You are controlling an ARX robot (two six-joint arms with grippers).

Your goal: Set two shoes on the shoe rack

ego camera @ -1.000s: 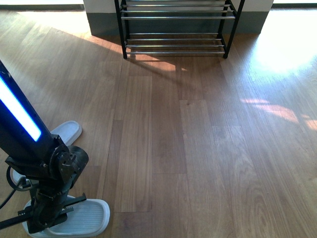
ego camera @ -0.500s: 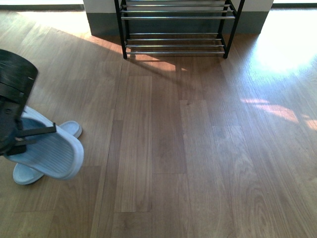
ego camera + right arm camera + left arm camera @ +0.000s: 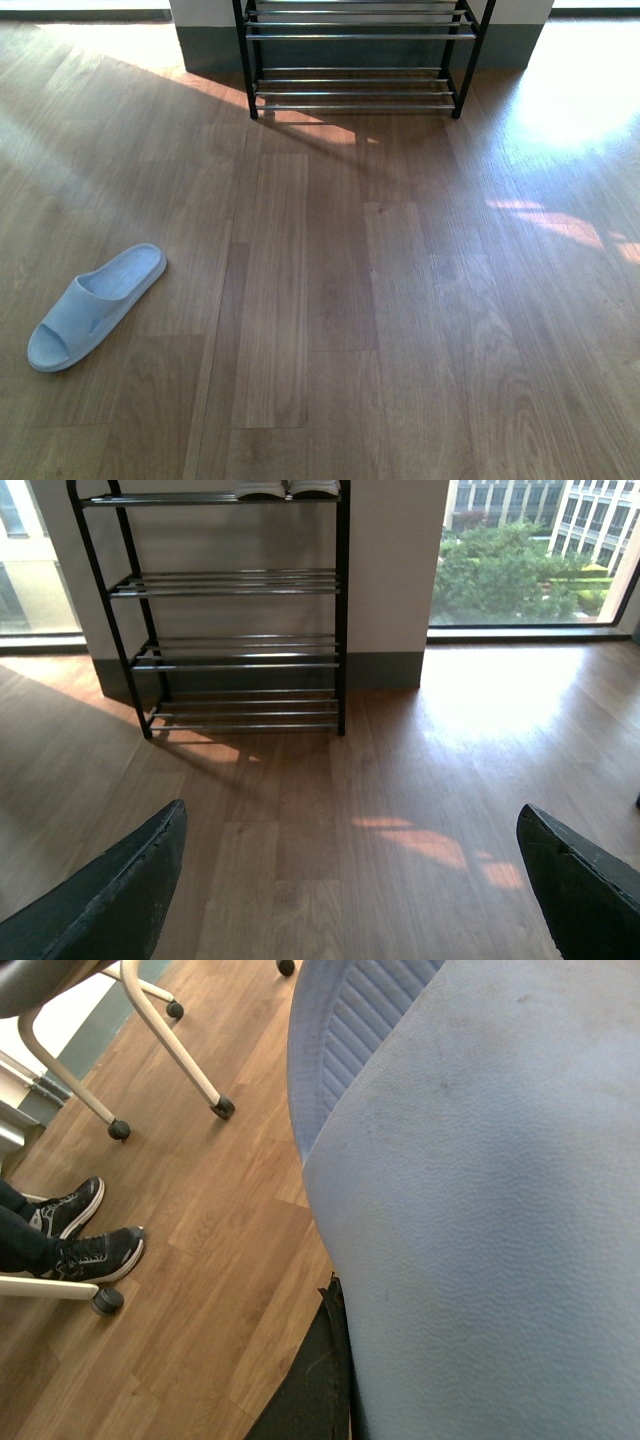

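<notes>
while the left gripper [image 3: 325, 1385] pinches a blue slipper [image 3: 480, 1210], the right gripper [image 3: 350, 900] gapes, facing the shoe rack [image 3: 230, 583].

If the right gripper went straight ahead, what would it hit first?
Way looks free over bare floor; the right gripper would probably reach the shoe rack first, though depth is unclear.

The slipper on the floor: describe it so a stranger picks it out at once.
The shoe rack stands by the far wall of a wooden floor. Nearer, at the left, lies the slipper: a pale blue open-toed slide, sole down, the only footwear on the planks in the front view.
</notes>
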